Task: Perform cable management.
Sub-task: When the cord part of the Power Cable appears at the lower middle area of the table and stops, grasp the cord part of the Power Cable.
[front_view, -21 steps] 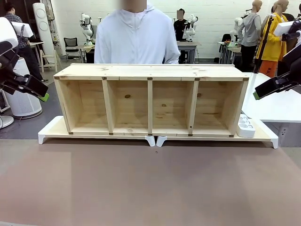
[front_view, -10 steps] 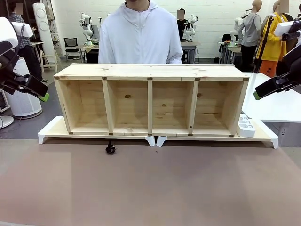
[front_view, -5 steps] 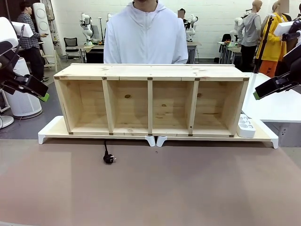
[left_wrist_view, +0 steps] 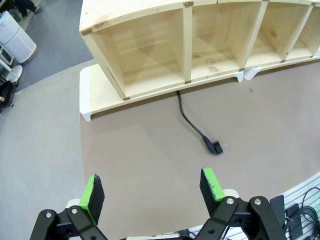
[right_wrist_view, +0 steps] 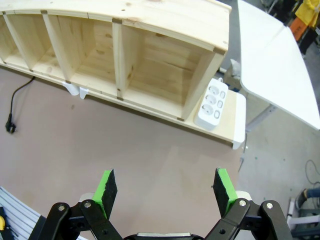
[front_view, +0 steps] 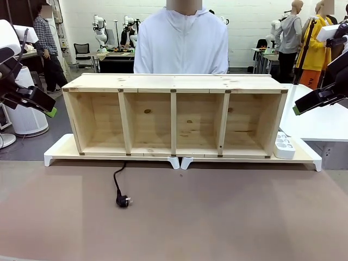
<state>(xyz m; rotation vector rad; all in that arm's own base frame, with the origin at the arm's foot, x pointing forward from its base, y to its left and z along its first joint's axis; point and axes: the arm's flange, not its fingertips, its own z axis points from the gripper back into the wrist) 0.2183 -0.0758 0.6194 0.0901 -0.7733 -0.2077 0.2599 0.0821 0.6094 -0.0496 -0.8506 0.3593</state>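
A thin black cable (front_view: 116, 180) comes out from under the wooden shelf (front_view: 174, 81) and curls across the brown table, ending in a small black plug (front_view: 123, 201). The left wrist view shows the cable (left_wrist_view: 191, 120) and its plug (left_wrist_view: 215, 147) lying flat, well ahead of my left gripper (left_wrist_view: 150, 189), which is open and holds nothing. My right gripper (right_wrist_view: 165, 186) is open too, high above the table, with the cable (right_wrist_view: 16, 98) far off at that view's left edge. In the front view both grippers hang at the sides, the left (front_view: 49, 112) and the right (front_view: 297, 109).
A person in a white hoodie (front_view: 181, 46) stands behind the shelf. The shelf rests on a white riser (front_view: 65, 155). A white power strip (front_view: 283, 145) sits at the shelf's right end, also in the right wrist view (right_wrist_view: 212, 103). A white table (front_view: 321, 122) stands at right.
The cable has slid out further from under the shelf, and its plug has moved nearer to me on the table. The person has shifted to the right. Both arms are still.
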